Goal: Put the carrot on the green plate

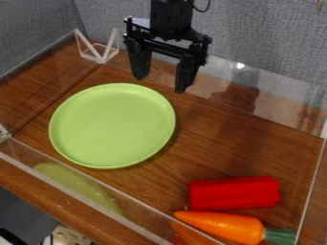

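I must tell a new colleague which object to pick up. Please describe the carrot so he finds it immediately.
Start at the big green plate, then look toward the near right corner. The carrot lies there, just in front of the red block. It alone is orange and tapered, with a green end.

1. We see a wooden table [243, 144] with a dark brown, shiny surface.
2. A red block [235, 192] lies on the table at the lower right.
3. A pale yellow-green reflection of the plate shows at the lower left, close to the front edge.
4. A small clear plastic bracket [96, 44] sits at the back left corner.
5. A grey wall [255, 29] is behind the table.
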Available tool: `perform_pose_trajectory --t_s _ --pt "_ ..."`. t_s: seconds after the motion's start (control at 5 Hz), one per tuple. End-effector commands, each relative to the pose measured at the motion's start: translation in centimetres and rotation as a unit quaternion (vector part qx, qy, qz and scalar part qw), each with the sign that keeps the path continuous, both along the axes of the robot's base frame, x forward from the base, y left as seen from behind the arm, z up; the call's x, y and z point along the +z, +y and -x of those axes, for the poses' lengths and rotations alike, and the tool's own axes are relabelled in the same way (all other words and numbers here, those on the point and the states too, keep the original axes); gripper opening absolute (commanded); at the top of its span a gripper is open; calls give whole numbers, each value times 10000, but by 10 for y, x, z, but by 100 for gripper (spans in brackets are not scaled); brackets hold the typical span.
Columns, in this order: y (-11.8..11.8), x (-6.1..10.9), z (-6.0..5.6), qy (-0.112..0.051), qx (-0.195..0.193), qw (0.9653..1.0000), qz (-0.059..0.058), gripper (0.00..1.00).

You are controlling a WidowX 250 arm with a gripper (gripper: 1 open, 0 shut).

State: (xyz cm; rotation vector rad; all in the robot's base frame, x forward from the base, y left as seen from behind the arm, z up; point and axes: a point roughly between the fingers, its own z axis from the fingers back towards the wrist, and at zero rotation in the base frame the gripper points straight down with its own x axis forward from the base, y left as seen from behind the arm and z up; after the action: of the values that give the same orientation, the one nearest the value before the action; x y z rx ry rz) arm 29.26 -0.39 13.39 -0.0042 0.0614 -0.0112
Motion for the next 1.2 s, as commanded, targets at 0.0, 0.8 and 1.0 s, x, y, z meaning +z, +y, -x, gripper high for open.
perform_pose_trajectory --t_s 0.0,0.8,1.0 --pt "-20 -4 14 42 -735 9973 8 100" --pt "-100 -45 85 -215 -3722 9278 135 100" --pt "-108 -63 85 -307 -4034 9144 152 100"
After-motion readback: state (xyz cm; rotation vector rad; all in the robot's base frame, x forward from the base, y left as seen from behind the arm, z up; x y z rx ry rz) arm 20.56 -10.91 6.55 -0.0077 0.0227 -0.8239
